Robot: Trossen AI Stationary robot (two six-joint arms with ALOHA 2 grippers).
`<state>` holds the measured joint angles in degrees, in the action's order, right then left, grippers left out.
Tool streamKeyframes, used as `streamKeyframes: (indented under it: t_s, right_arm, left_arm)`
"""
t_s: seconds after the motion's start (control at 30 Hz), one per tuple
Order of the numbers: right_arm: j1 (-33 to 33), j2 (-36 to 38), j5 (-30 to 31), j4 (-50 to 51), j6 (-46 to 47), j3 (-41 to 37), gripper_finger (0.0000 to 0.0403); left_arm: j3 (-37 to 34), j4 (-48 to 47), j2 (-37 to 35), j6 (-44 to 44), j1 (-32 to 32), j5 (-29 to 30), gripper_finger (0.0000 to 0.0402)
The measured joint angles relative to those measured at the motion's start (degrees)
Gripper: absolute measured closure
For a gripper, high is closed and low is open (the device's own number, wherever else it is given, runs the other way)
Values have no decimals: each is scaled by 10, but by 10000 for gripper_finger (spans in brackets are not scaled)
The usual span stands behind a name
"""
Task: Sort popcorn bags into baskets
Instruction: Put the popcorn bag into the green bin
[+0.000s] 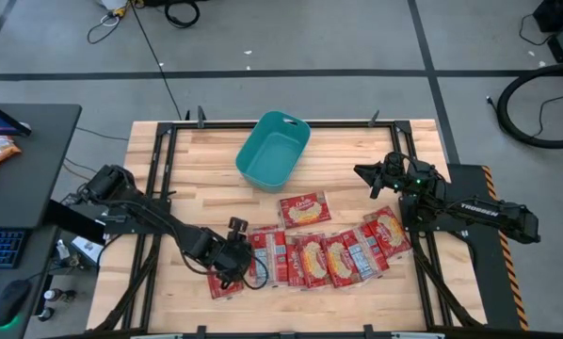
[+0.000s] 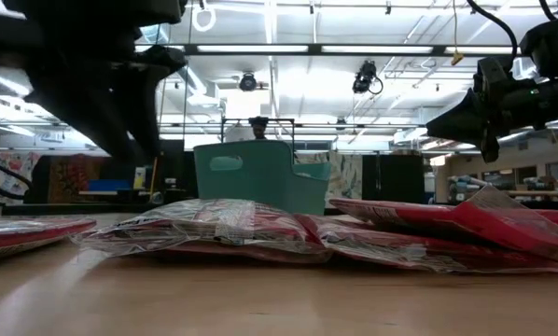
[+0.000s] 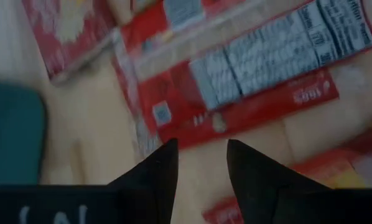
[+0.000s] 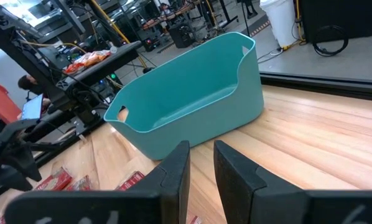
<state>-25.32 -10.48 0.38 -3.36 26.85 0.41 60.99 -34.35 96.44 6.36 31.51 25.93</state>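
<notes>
Teal basket sits empty toward the far middle of the wooden surface, set at a slant to the surface's edges; in the right wrist view its inside shows bare. Popcorn bags all outside it: one lone bag lies just in front of the basket, and a row of overlapping bags runs along the near half, its right end close under the right arm. One more bag lies at the row's left end, partly covered by the left arm. Left end effector low over the left end of the row; in the left wrist view its fingers stand a narrow gap apart with bare wood between them, nothing held, a bag's label side just beyond the tips. The tips are clear of the surface. Right end effector raised above the surface at the right side, pointing toward the basket; fingers narrowly parted, empty, basket wall straight ahead and well apart. Low view: bags flat in the foreground, the basket behind them, the right end effector hanging clear above.
</notes>
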Motion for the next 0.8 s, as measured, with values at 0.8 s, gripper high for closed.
streamKeyframes:
  t_s: [0.8]
  right_arm:
    - [0, 0, 0, -10, 0, 0, 325]
  left_arm:
    - [0, 105, 92, -299, -2, 42, 174]
